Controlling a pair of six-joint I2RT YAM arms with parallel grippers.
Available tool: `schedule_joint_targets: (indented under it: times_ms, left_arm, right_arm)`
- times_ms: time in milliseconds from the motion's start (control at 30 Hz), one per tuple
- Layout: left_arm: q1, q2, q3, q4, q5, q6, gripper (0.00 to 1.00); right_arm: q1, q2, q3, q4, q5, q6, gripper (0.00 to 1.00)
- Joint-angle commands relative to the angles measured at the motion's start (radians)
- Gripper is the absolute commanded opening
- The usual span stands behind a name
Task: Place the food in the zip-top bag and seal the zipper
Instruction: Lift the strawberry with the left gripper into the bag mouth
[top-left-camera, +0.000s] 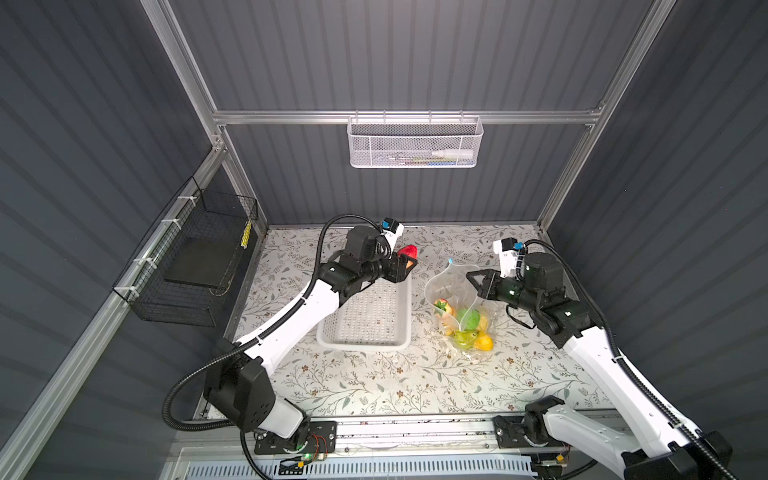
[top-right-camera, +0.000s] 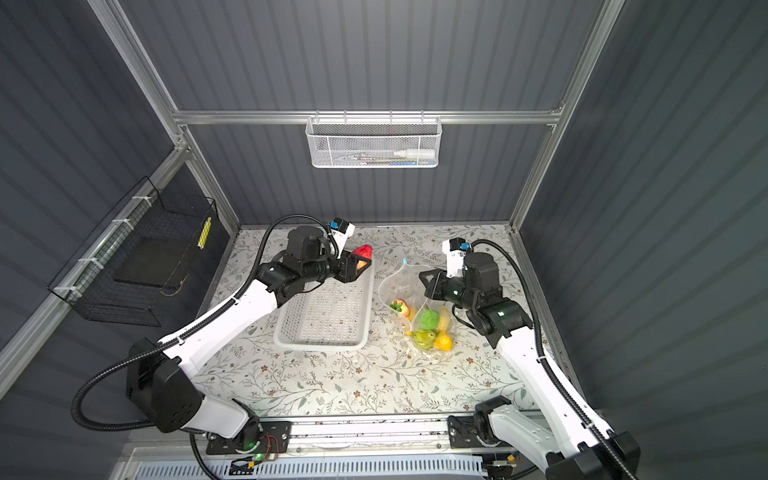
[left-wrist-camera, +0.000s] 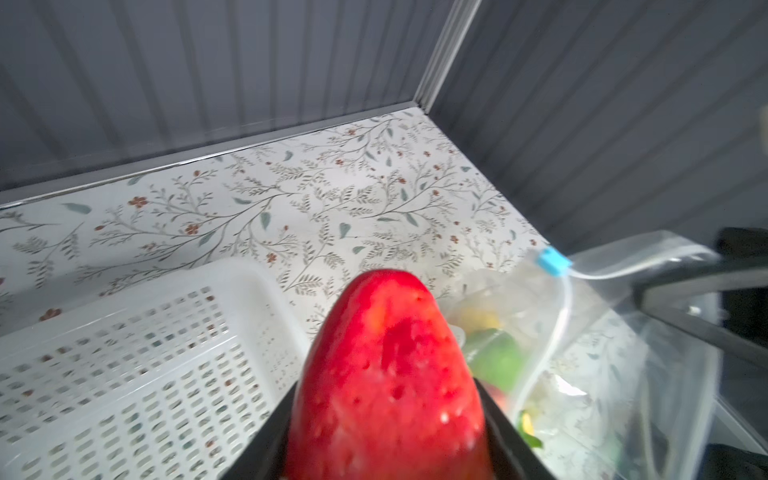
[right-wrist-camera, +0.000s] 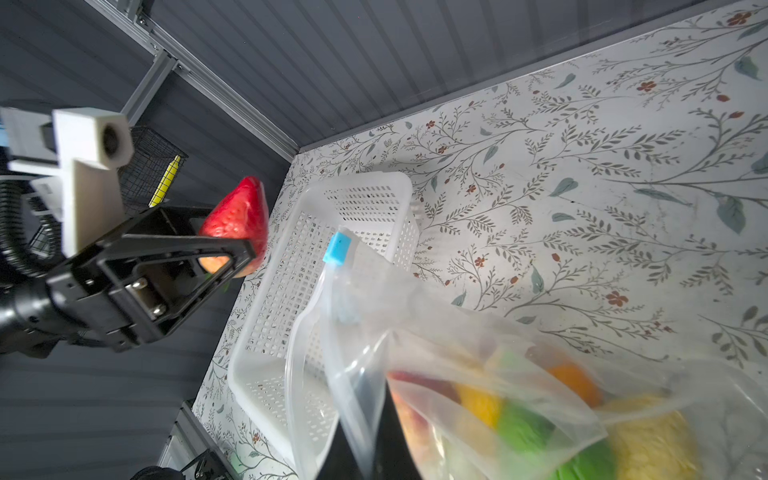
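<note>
Gripping a red strawberry (top-left-camera: 408, 250) between half-spread jaws, the left gripper (top-left-camera: 409, 262) hangs over the far end of the white basket (top-left-camera: 365, 343) at the centre of a top view, the fruit's pointed tip jutting past the fingers. The left wrist view is filled with that berry, the bag lying just to its right.

Across a short gap, right of centre, the right gripper (top-left-camera: 470, 276) is pinched tight on the rim of the zip-top bag (top-left-camera: 451, 286). It holds the mouth lifted and gaping toward the strawberry. Its wrist view shows clear film draped over the dark fingers at the bottom middle of the frame.

The zipper (left-wrist-camera: 559, 320) stands unjoined along the open mouth, and its light-blue slider (top-left-camera: 450, 261) sits at the far end of the opening. The rest of the food (top-left-camera: 467, 326), yellow, green and orange pieces with a reddish one, is heaped in the bag's lower end, which rests on the floral table (top-left-camera: 374, 386).

The basket looks empty in both top views, so loading appears nearly finished and this berry is probably the last piece. What remains, by that reading, is to carry it over the gap and drop it in, then run the slider along the zipper to close the bag.
</note>
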Motion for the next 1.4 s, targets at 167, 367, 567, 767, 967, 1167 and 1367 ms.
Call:
schedule_joint_targets:
  times_ms: [167,367,567,767,967,1167,1367]
  left_arm:
    - [-0.1,-0.028,0.052,0.065,0.061,-0.032,0.54]
    - [-0.186,0.04,0.096,0.036,0.04,0.003,0.54]
    - [-0.251,0.114,0.16,-0.003,-0.006,0.034,0.54]
    - [-0.288,0.149,0.174,-0.037,-0.111,0.049,0.54]
    - [-0.315,0.177,0.16,-0.039,-0.193,0.023,0.54]
    - [-0.329,0.211,0.176,-0.07,-0.26,-0.013,0.54]
    - [-0.336,0.23,0.208,-0.109,-0.292,-0.008,0.56]
  right_arm:
    - [0.007,-0.006,-0.008,0.025,-0.012,0.009,0.0]
    - [0.007,-0.016,-0.009,0.023,-0.006,0.009,0.0]
    - [0.007,-0.021,-0.009,0.021,-0.002,0.008,0.0]
    - [0.007,-0.022,-0.011,0.021,-0.001,0.005,0.0]
    - [0.008,-0.023,-0.014,0.022,0.001,0.007,0.0]
    - [0.007,-0.024,-0.011,0.02,0.001,0.004,0.0]
    - [0.007,-0.024,-0.009,0.02,0.002,0.004,0.0]
